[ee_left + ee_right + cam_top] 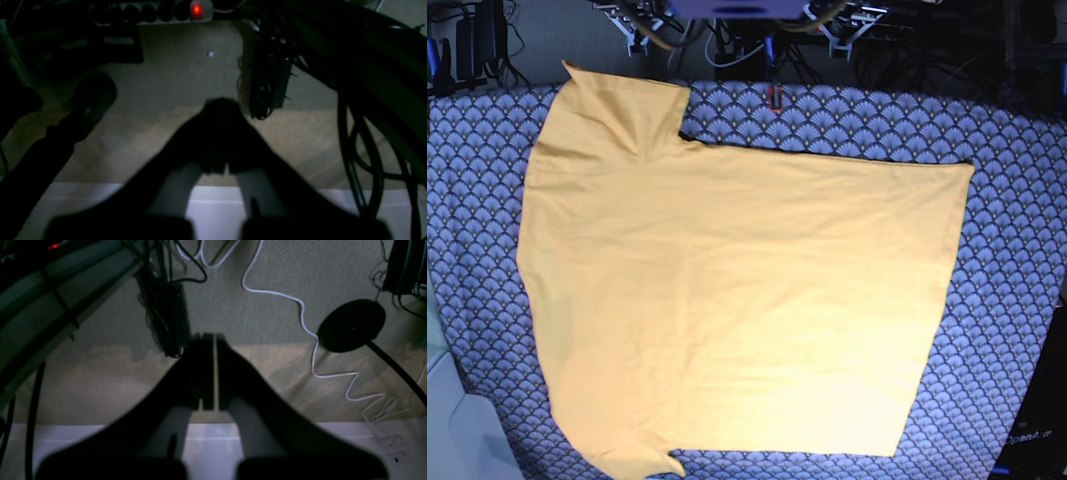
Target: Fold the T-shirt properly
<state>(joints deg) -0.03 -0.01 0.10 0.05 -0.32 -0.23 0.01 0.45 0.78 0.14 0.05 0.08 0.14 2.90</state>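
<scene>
- The left tool point(220, 140) is pressed together with nothing between its jaws; its wrist view shows it hanging over a dim carpeted floor, with a power strip point(166, 10) lit red at the top edge and dark cables point(360, 140) to one side.
- The right tool point(208, 373) is likewise together and empty, only a thin slit of light showing between the jaws. Beyond it lie a white cable point(302, 316) snaking across the floor and a round black base point(352, 325).
- Both tools show at the top edge of the base view; both arms seem parked off the tabletop, well apart from the cloth.
- The T-shirt point(737, 310) lies flat on the tabletop, over the blue-grey fan-patterned tablecloth point(1017, 260), and fills most of the base view.
- One sleeve point(617, 115) sticks out at the upper left; another small flap shows at the bottom left edge. The long right side runs as a straight, slightly slanted edge.
- The surface looks smooth, with faint creases only. I cannot tell for sure whether it is a single layer or already doubled over once.
- Judged from this, the folding looks barely begun or not begun: no compact rectangle exists, the sleeves are not tucked in, and nothing is gripped.
- What appears left: bringing in the sleeves and sides, then doubling the length.
</scene>
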